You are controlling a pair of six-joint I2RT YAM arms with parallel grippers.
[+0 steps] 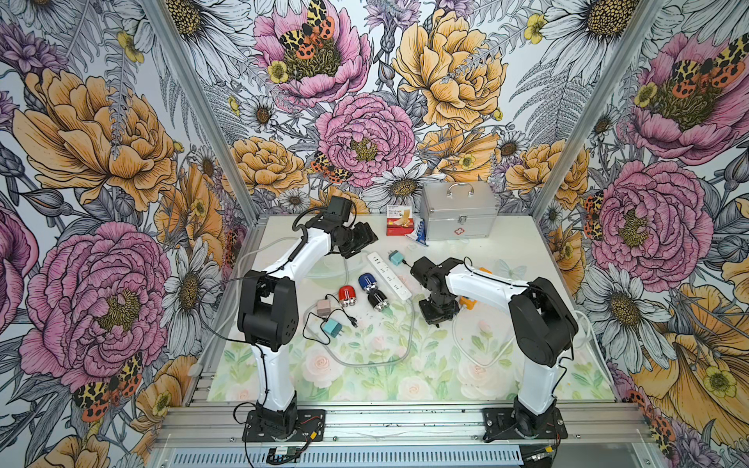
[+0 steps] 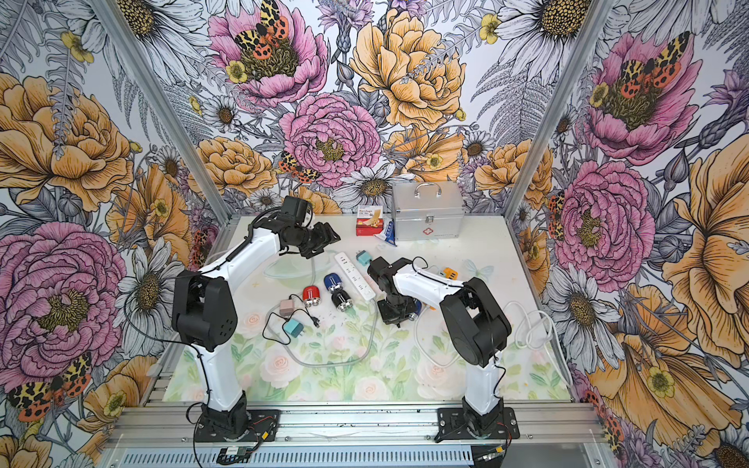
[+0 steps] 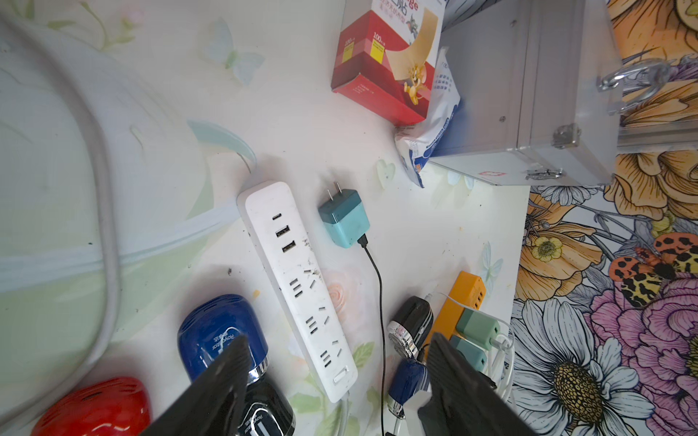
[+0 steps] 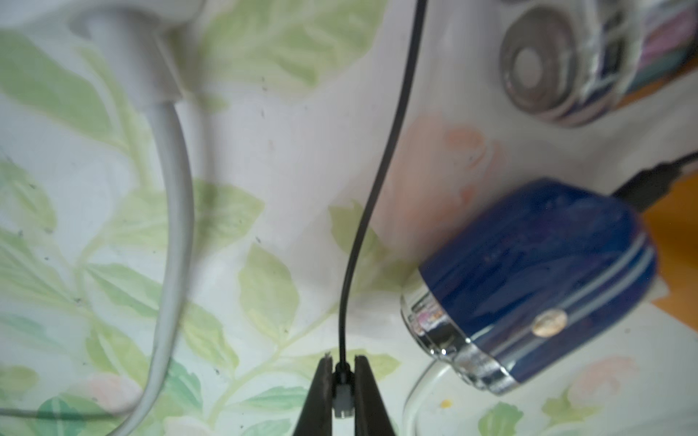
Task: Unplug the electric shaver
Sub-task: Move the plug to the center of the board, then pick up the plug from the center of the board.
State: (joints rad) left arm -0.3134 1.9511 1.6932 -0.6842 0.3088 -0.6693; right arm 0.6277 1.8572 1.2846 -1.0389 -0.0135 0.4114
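Here, glossy blue shaver (image 4: pixel 528 279), chrome head, right jaws pinching black cable plug (image 4: pixel 342 381), left jaws spread.

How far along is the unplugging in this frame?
Looks done: the plug sits clear of the blue shaver. In hand: the right gripper pinches that plug. Left: release it; a dark connector at the shaver's rear may be plugged in.

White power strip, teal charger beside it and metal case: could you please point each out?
white power strip (image 3: pixel 298 287), left wrist view, middle of its socket face.
teal charger (image 3: pixel 345 219), left wrist view, centre of its body.
metal case (image 1: pixel 446 223), in a top view, front wall.
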